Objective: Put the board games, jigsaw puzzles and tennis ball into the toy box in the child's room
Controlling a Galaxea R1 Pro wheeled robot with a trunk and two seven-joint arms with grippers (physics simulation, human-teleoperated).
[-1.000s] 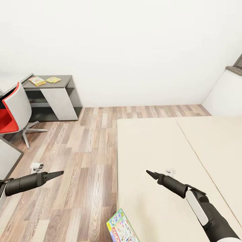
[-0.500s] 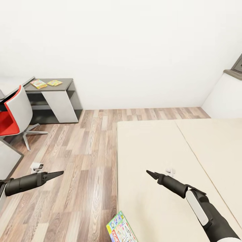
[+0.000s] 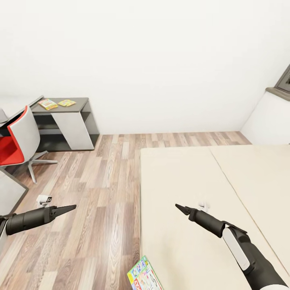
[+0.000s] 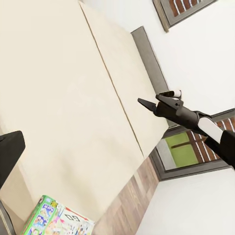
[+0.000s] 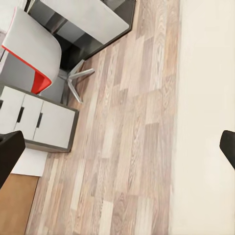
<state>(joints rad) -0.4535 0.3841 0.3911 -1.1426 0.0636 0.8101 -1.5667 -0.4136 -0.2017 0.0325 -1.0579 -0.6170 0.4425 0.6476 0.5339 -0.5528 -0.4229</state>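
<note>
Board game (image 3: 144, 276) lies at the near edge of the bed (image 3: 193, 189), colourful lid up, between the two arms. Left gripper (image 3: 68, 208) hangs over the wood floor (image 3: 104, 189) and right gripper (image 3: 180, 208) over the bed, both spread wide open and holding nothing. Two flat puzzles (image 3: 56, 104) rest close together on the grey counter (image 3: 78, 105) beside the red chair (image 3: 18, 139).

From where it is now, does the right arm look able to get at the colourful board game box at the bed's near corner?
Probably yes: the colourful board game box lies uncovered on the beige bed, with only bare mattress between it and the right gripper.
</note>
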